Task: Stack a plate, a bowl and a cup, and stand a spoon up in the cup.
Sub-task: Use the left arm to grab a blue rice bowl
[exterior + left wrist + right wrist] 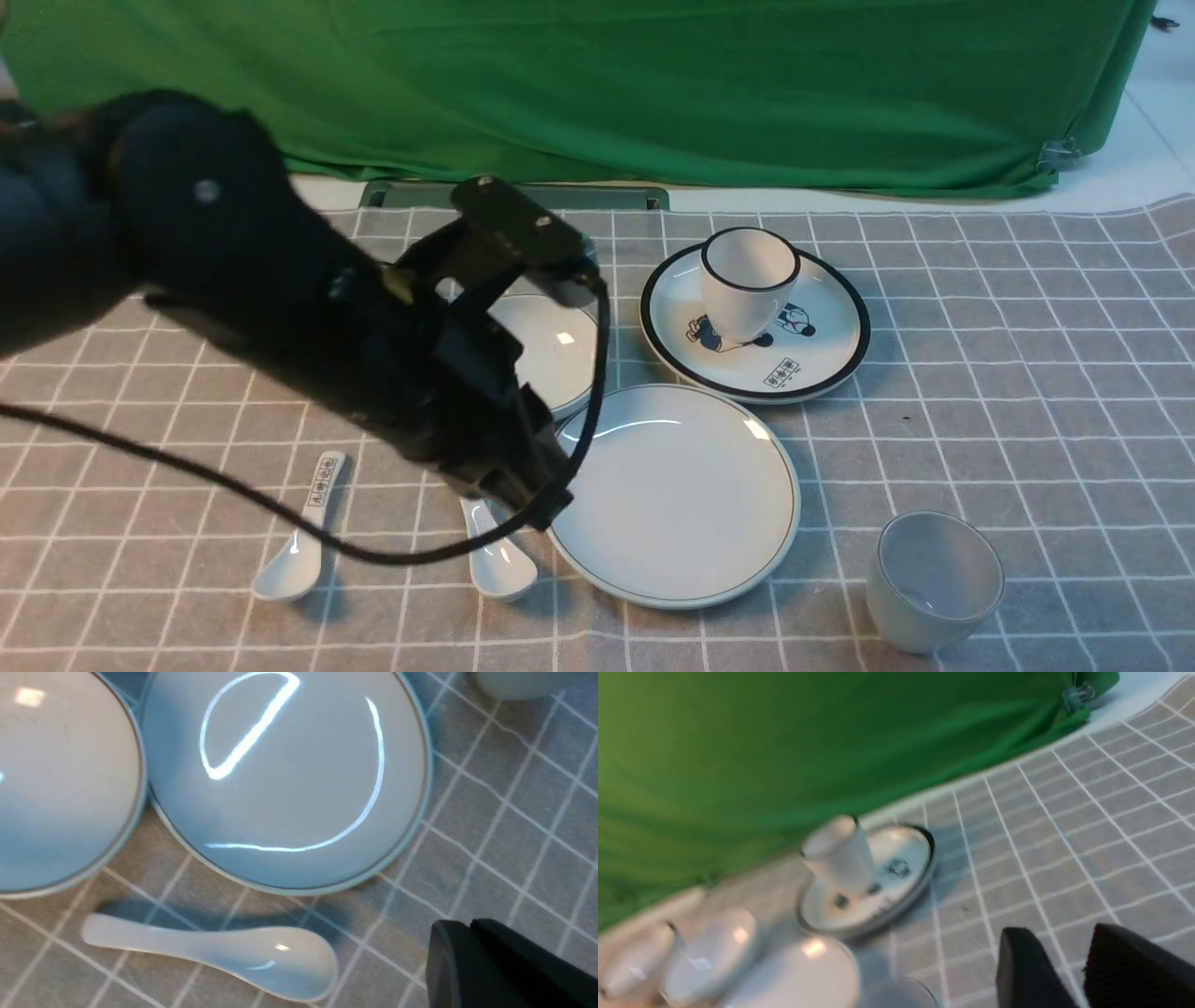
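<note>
1. Tabletop [1027, 373], covered in grey cloth with a white grid.
2. Plain pale grey-green round plate [674, 495] with a thin dark rim line. Lies flat and empty, midway between the left and right edges and toward the near edge.
3. Pale grey-green bowl [555, 350] with a thin rim line. Sits mouth up just beyond the plate toward the far-left. Their rims are close together, but contact cannot be told. The left arm partly hides it.
4. Small pale grey-green handleless cup [934, 583]. Stands mouth up and empty near the near edge, right of the plate and apart from it.
5. Plain white ceramic soup spoon [499, 560]. Lies hollow side up just left of the plate. Its long axis runs near to far, scoop toward the near edge, handle toward the far edge and leaning slightly left.
6. Left claw [469, 933]. Fingers pressed together with nothing between them, high above the cloth near the spoon's scoop end.
7. Right claw [1059, 933]. Fingers parted, nothing between them, clear of the cloth.
</note>
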Available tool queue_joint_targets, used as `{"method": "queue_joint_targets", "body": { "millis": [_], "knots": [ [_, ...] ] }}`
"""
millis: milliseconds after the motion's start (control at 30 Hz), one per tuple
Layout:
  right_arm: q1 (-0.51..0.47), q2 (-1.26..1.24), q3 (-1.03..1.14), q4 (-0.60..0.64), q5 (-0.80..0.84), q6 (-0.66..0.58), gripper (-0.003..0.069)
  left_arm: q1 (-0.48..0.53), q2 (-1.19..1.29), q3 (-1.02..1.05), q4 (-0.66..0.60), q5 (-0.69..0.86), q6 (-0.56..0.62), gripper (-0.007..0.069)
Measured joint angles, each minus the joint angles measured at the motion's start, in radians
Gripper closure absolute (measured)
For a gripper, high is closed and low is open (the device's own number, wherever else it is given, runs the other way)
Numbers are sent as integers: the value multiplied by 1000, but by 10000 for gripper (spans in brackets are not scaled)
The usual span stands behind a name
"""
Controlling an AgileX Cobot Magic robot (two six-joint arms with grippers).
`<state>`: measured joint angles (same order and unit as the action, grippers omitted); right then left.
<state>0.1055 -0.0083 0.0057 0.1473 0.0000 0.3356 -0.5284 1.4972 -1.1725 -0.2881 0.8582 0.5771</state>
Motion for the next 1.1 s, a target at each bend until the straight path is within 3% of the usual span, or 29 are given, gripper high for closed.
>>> {"method": "queue_joint_targets", "body": {
  "millis": [100,167,267,367,467,733,1100],
  "knots": [
    [8,0,-5,4,-12,77,428,2,109,-83,91,4,-3,612],
    [41,4,-57,6,103,79,469,13,179,-154,128,26,-6,608],
    [136,58,-259,7,334,-79,526,70,321,-294,149,110,20,559],
    [229,129,-447,7,514,-221,531,121,414,-392,167,181,164,456],
    [289,178,-548,6,602,-269,531,133,451,-414,189,189,278,356],
    [349,212,-583,-6,629,-282,528,133,467,-418,196,114,441,204],
    [349,215,-583,-28,634,-295,515,133,548,-418,217,86,550,218]
  ]
}}
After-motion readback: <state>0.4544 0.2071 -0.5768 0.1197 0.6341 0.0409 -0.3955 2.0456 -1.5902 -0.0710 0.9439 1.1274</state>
